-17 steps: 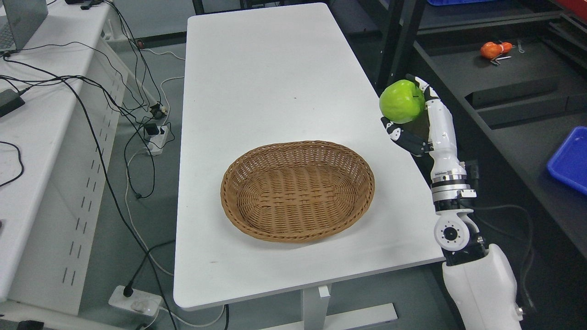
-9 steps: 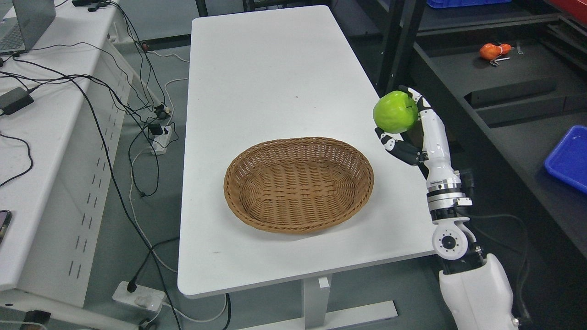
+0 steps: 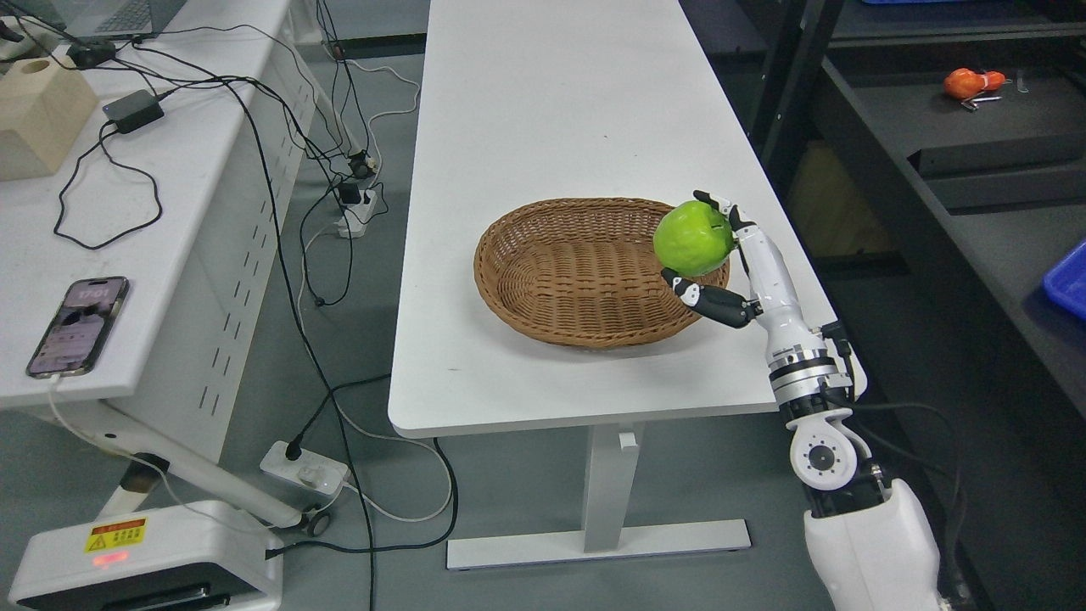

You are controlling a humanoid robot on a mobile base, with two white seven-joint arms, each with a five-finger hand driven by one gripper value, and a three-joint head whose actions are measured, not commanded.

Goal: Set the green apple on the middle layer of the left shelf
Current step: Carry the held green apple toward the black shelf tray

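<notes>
One green apple (image 3: 691, 238) gripped in right robot hand (image 3: 721, 267).

The apple (image 3: 691, 238) has smooth, glossy green skin. The hand (image 3: 736, 273) is shiny white and black plastic. The basket (image 3: 585, 271) is rough woven brown wicker, and the table (image 3: 560, 119) is matt white.

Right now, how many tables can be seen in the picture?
2. One white table stands in the middle and carries the basket. A second table is at the left, with the phone and cables on it. Others may lie outside the view.
</notes>
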